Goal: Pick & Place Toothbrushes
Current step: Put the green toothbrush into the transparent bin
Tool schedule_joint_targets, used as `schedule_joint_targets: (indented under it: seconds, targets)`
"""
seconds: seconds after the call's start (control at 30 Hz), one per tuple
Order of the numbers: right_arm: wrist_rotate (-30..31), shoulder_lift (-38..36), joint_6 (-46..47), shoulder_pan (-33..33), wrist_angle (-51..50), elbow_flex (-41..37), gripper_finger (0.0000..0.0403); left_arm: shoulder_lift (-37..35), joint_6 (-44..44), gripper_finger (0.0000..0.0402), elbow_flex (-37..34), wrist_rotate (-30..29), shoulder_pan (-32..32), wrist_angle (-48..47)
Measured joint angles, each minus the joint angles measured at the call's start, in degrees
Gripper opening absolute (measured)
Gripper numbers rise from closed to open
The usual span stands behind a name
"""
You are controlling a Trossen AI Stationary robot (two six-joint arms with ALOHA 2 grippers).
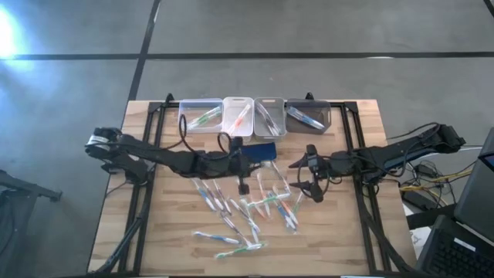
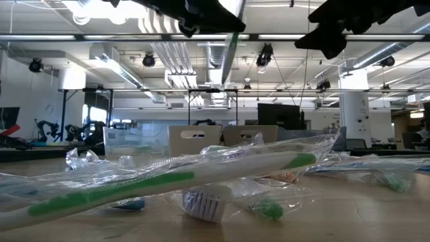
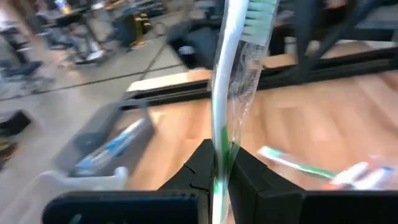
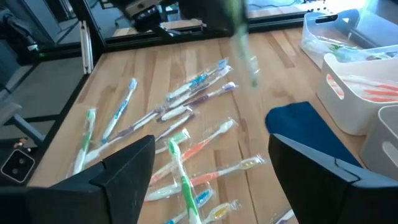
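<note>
— What is the left gripper point(image 3: 219, 177) doing?

— Its two dark fingers point(image 3: 199, 168) are clamped on a green toothbrush point(image 3: 229, 87) in clear wrap. The handle is pinched between them and the bristled head sticks out well past the fingertips. From above, that gripper point(image 1: 242, 179) sits over the middle of the desk point(image 1: 170, 232), just beside the dark blue pad point(image 1: 264, 150).

— And the right one?

— The right gripper point(image 4: 211, 165) has its jaws spread wide with nothing between them. It hovers above the scattered pile, and in the high view it point(image 1: 310, 176) is right of the desk's centre.

— Where are the rest of the toothbrushes?

— The loose wrapped toothbrushes point(image 1: 247, 212) lie spread over the middle and near part of the desk, some crossing each other, with green, orange and blue accents. The low view has one green-handled toothbrush point(image 2: 168, 181) lying close across the front.

— Anything along the far edge?

— Four bins in a row: a clear bin point(image 1: 199, 116) at the left, a white bin point(image 1: 239, 116), another pale bin point(image 1: 270, 116), and a grey bin point(image 1: 309, 117) at the right. At least three hold toothbrushes.
</note>
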Motion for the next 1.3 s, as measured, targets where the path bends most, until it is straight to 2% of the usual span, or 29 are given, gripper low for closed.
schedule_joint_targets:
  seconds: [0.1,0.5,0.7,1.07,1.2,1.3]
  targets:
    - [0.0,0.0,0.0,0.0,0.04,0.0,0.032,-2.17,-0.31,0.0027,0.0,-2.37,1.8,-2.43]
    - [0.14,0.09,-0.64,-0.04,0.58,-0.07,0.0358,-12.63,-5.98,0.0027,0.0,-2.42,12.19,-20.41]
    - [1.62,0.07,-1.74,-0.1,0.62,-0.07,0.0357,-17.76,-6.79,0.0027,0.08,-2.41,17.46,-28.29]
    - [1.64,0.11,-3.05,-0.13,1.72,-0.07,0.0323,-17.12,-7.62,0.0028,14.6,-2.48,25.71,-63.67]
    - [1.64,0.11,-3.68,-0.15,1.72,-0.07,0.0311,-16.8,-7.64,0.0028,17.83,-5.51,27.72,-71.21]
    - [1.64,0.11,-4.31,-0.15,1.72,-0.07,0.0302,-16.76,-7.29,0.0028,18.66,-7.68,29.18,-73.52]
